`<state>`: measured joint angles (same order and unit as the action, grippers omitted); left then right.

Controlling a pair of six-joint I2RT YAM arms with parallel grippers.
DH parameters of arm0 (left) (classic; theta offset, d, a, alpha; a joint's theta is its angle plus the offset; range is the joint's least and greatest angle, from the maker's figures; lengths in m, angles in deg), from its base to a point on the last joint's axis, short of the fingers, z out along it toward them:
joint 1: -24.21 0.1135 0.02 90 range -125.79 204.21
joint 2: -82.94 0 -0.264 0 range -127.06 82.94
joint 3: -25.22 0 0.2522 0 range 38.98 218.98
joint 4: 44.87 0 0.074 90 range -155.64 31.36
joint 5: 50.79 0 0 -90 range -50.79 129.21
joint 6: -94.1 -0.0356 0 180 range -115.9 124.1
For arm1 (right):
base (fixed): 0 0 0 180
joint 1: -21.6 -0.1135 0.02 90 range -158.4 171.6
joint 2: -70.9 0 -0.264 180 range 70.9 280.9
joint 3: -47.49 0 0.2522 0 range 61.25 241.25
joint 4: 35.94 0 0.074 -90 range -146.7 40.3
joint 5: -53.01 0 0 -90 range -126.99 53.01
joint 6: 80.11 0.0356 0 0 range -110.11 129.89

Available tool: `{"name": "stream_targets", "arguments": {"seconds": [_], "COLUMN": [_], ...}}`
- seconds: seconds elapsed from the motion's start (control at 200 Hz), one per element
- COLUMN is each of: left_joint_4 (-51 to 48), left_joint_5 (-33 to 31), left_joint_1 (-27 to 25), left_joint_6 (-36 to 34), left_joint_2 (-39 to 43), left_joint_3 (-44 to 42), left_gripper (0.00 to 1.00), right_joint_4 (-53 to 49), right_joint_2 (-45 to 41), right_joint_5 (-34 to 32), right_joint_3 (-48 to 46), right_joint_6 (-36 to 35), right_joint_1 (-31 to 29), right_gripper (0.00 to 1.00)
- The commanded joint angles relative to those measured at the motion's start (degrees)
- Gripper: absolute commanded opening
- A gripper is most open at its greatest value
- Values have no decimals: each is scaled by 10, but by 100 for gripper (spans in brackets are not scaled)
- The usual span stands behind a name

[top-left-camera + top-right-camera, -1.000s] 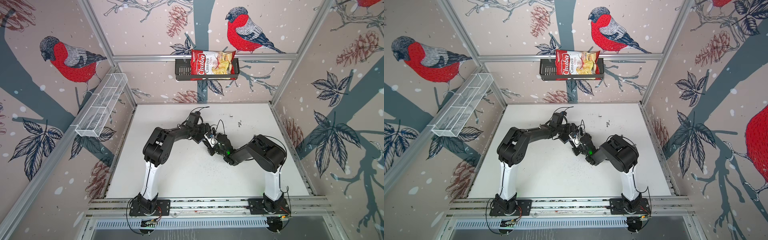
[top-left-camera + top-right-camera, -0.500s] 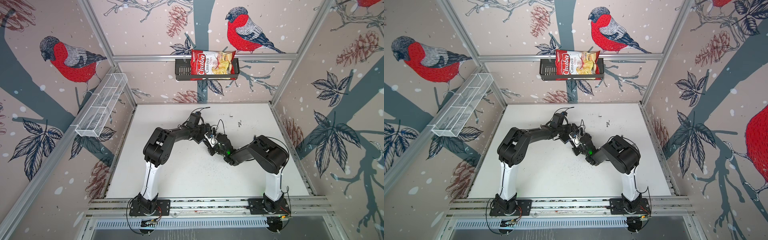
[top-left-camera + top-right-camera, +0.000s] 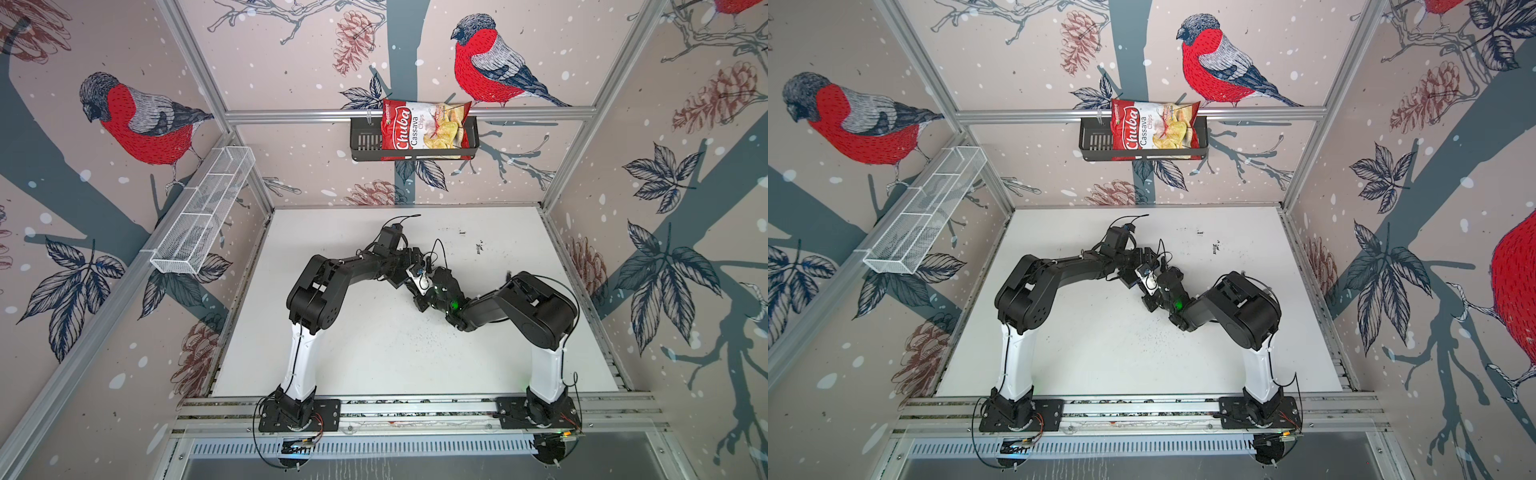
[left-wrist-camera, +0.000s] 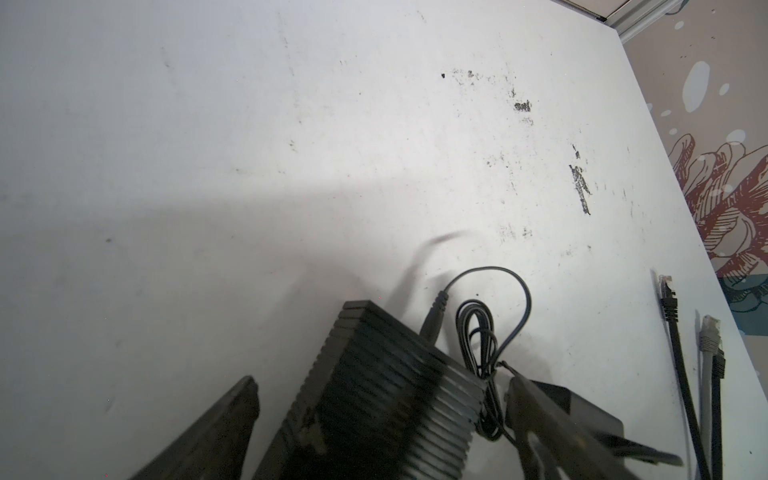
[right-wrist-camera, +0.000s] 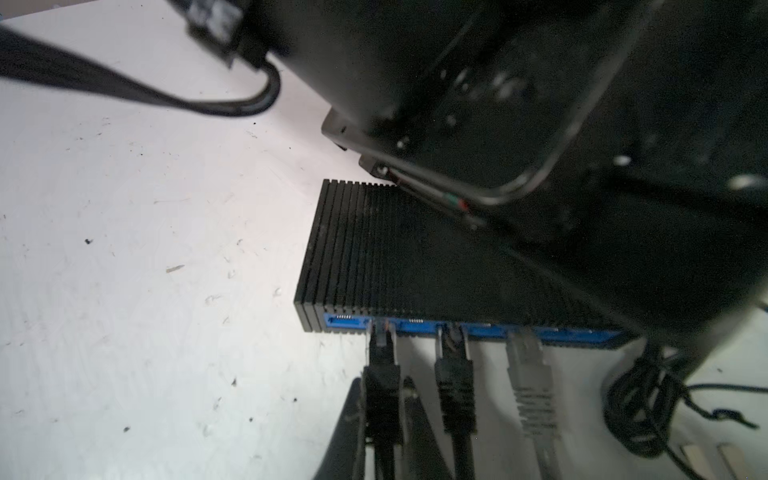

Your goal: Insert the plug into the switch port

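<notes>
The switch (image 5: 415, 266) is a black ribbed box with a blue port face, lying flat on the white table. My right gripper (image 5: 383, 382) is shut on a black plug (image 5: 382, 365) whose clear tip touches the blue face near its left end. How deep it sits is unclear. A second black plug (image 5: 455, 382) and a grey one (image 5: 530, 374) stand at ports beside it. My left gripper (image 4: 380, 380) is open and straddles the switch (image 4: 374, 399), with a gap at one finger (image 4: 224, 428). In both top views the grippers (image 3: 419, 280) (image 3: 1152, 282) meet mid-table and hide the switch.
The switch's thin power cord (image 4: 490, 324) lies coiled behind it, with a black adapter block (image 4: 582, 407) beside it. Loose cable ends (image 4: 668, 303) lie near the table's edge. A wall basket holds a chips bag (image 3: 424, 129). A wire rack (image 3: 203, 216) hangs on the left wall.
The right arm's elbow has edged slightly to the right. Both grippers stay together at the switch, their jaws unchanged.
</notes>
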<state>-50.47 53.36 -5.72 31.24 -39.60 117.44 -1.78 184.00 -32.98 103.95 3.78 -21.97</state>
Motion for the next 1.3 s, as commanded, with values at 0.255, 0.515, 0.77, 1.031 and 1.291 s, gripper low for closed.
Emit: {"name": "stream_targets", "arguments": {"seconds": [0.255,0.515,0.77,1.031,1.291], "left_joint_4": [0,19,31,-4,-65], "left_joint_5": [38,59,69,48,38], "left_joint_1": [-23,-37,-43,-42,-15], "left_joint_6": [42,53,70,77,36], "left_joint_2": [16,4,3,18,32], "left_joint_3": [-37,-53,-68,-77,-11], "left_gripper": [91,89,88,87,88], "right_joint_4": [70,81,79,94,110], "right_joint_2": [24,28,26,13,4], "right_joint_5": [-48,-36,-56,-75,-56], "right_joint_3": [14,20,31,-5,-43], "right_joint_6": [17,11,23,23,12], "right_joint_1": [-2,0,1,6,11], "right_gripper": [2,1,1,1,1]}}
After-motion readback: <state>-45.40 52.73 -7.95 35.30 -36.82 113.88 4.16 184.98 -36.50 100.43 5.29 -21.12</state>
